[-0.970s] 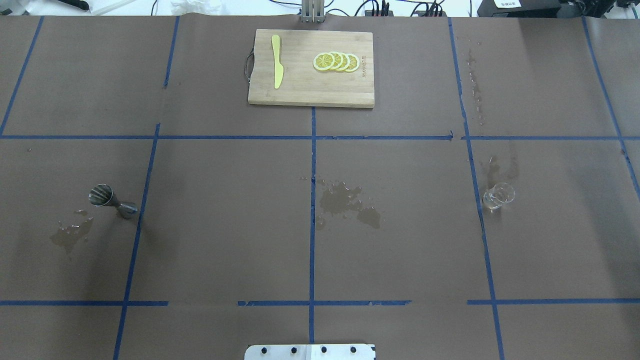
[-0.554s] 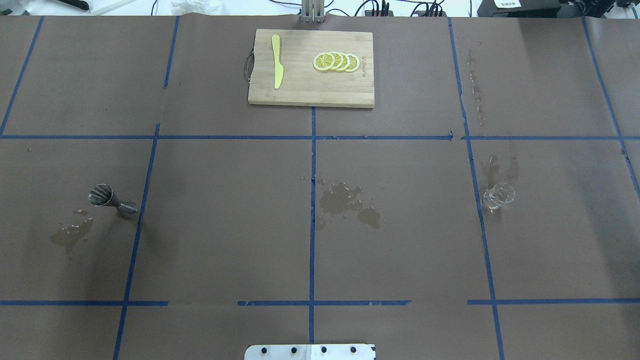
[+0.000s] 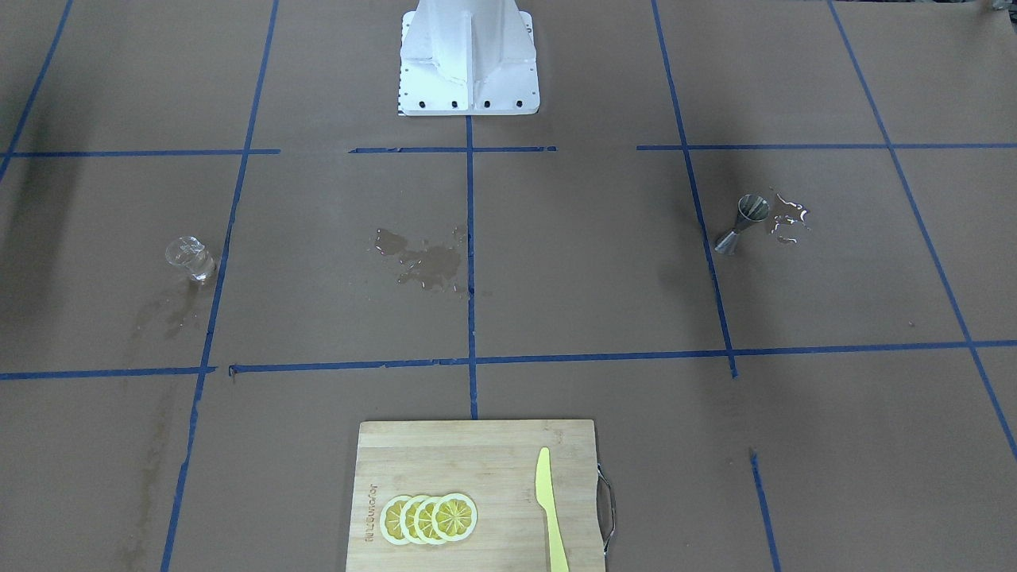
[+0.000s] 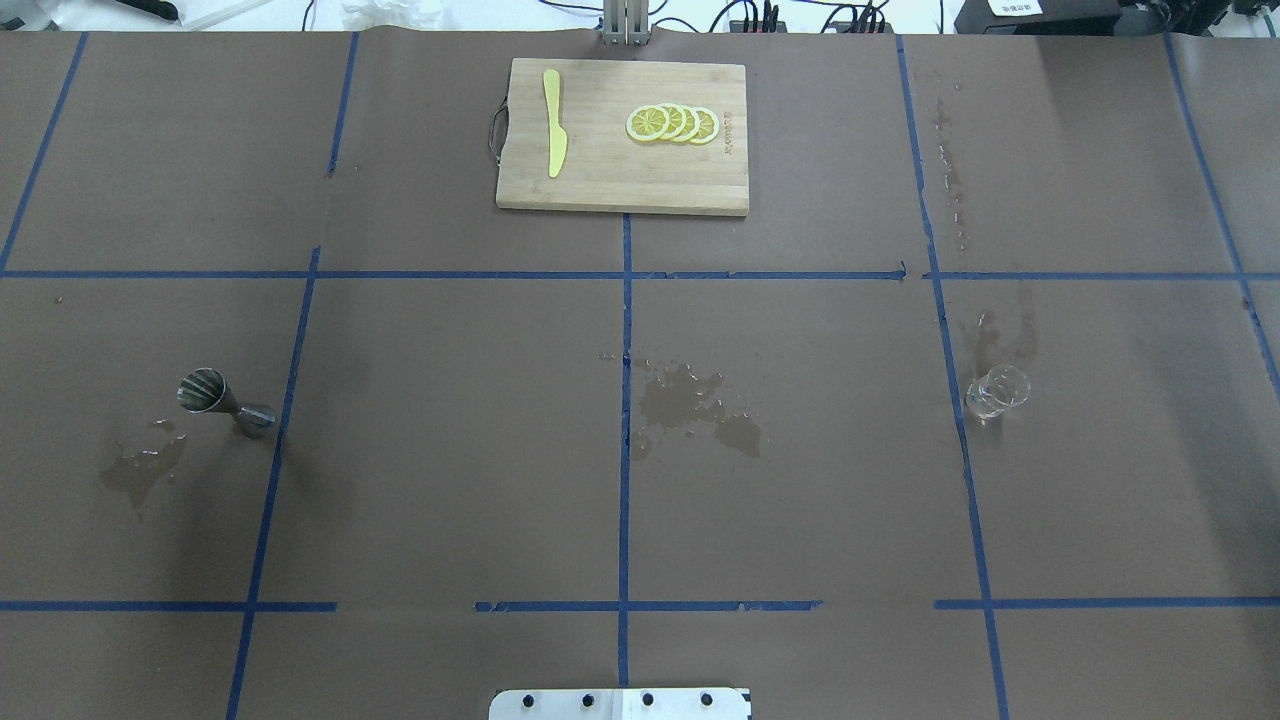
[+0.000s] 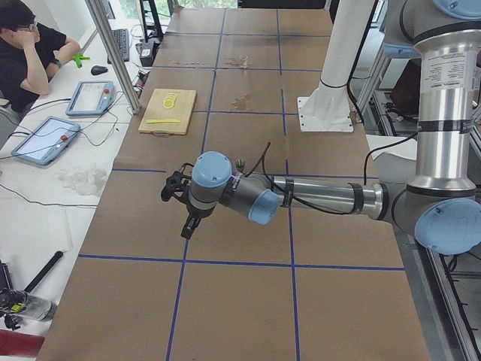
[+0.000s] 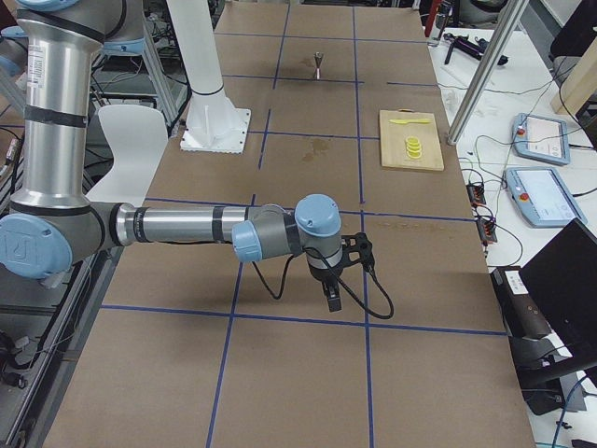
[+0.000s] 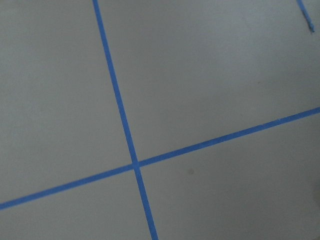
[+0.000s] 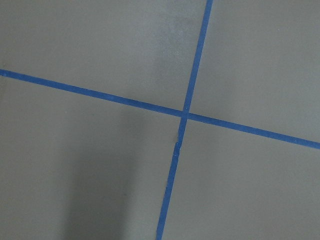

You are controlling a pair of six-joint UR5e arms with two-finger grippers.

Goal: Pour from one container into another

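Left hand [image 5: 186, 224], right hand [image 6: 332, 294]; one jigger [image 4: 225, 402], one glass [image 4: 997, 391]

A cutting board [image 4: 620, 175] lies on the tabletop [image 4: 450, 500], at the middle of the edge farthest from the robot. On the board, a knife [image 4: 553, 122] lies toward the robot's left end and overlapping lemon slices [image 4: 672, 123] toward the right end. Nearer the robot than the board, well off to its left, stands a jigger [image 4: 225, 401], with a small puddle [image 4: 140, 470] near it. Well off to the board's right stands a glass [image 4: 997, 391]. A larger puddle [image 4: 690, 400] lies between them, straight before the board.
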